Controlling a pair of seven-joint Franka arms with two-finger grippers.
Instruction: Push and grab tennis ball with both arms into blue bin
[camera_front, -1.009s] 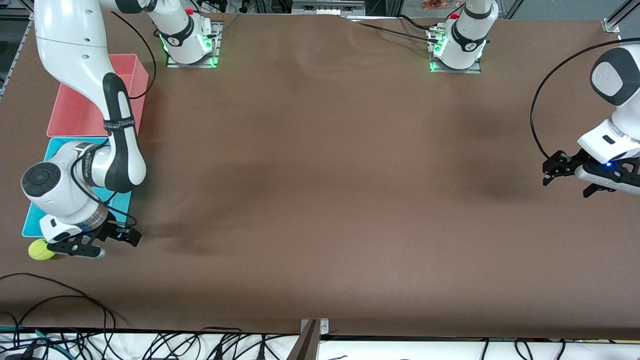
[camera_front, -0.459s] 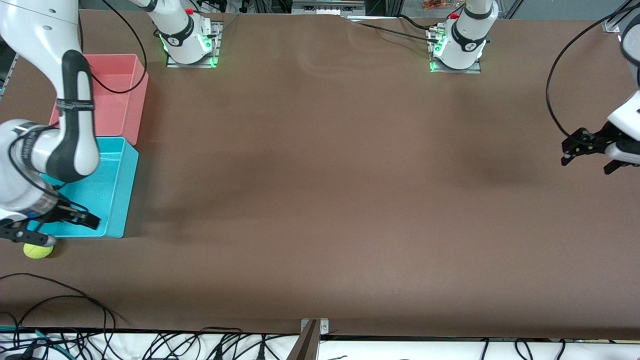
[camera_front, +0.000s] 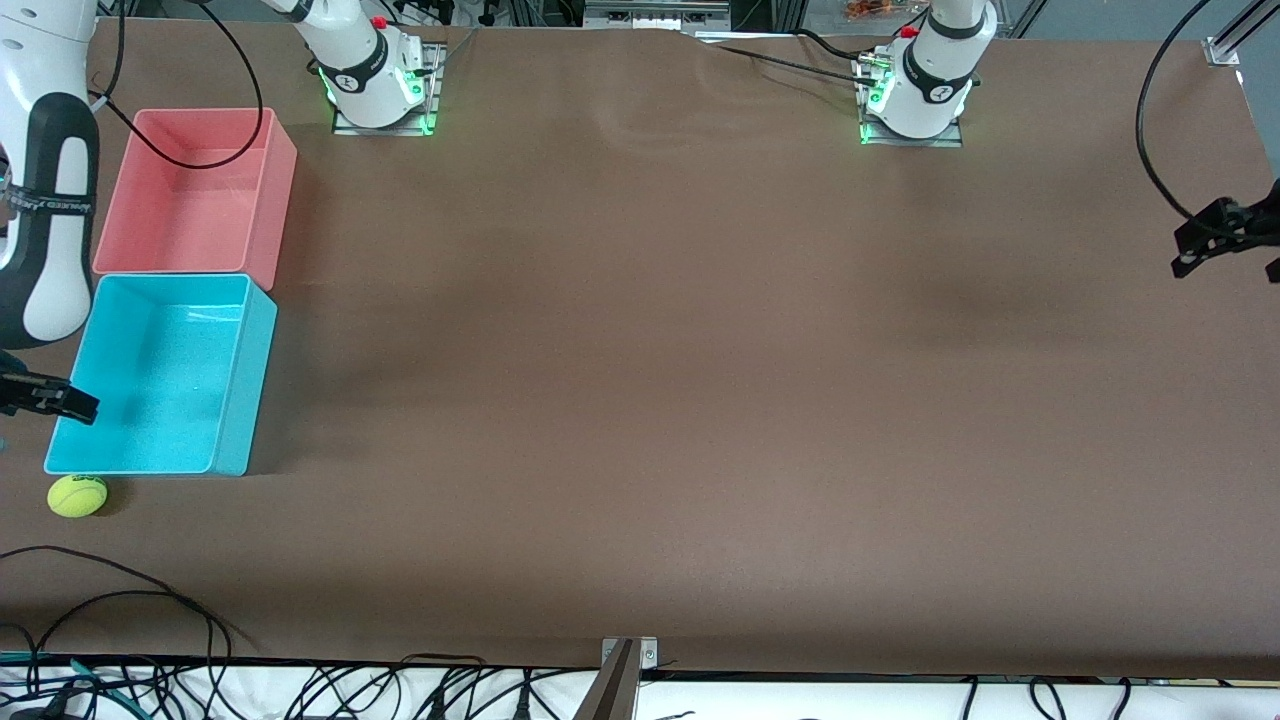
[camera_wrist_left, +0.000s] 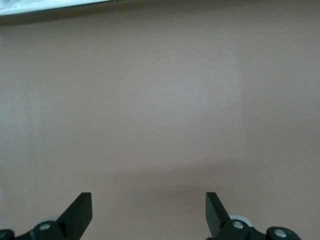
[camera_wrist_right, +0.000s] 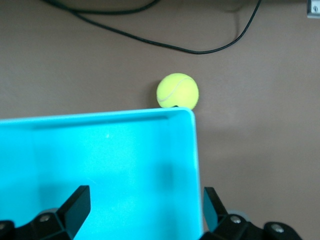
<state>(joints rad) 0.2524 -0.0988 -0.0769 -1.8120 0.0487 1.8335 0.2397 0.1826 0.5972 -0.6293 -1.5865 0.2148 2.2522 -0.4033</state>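
Lying outside blue bin (camera_front: 235, 400), tennis ball (camera_front: 77, 495); pink bin (camera_front: 270, 200) apparently bare; both hands spread.

Right gripper (camera_wrist_right: 142, 210) open over blue bin (camera_wrist_right: 100, 165) corner; tennis ball (camera_wrist_right: 177, 91) on tabletop (camera_wrist_right: 260, 150) just outside it, black cable (camera_wrist_right: 200, 50) near.

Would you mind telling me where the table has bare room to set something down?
The table is bare from the blue bin to the left gripper, and between the two arm bases. It is crowded at the right arm's end: pink bin, blue bin, tennis ball and the right gripper.
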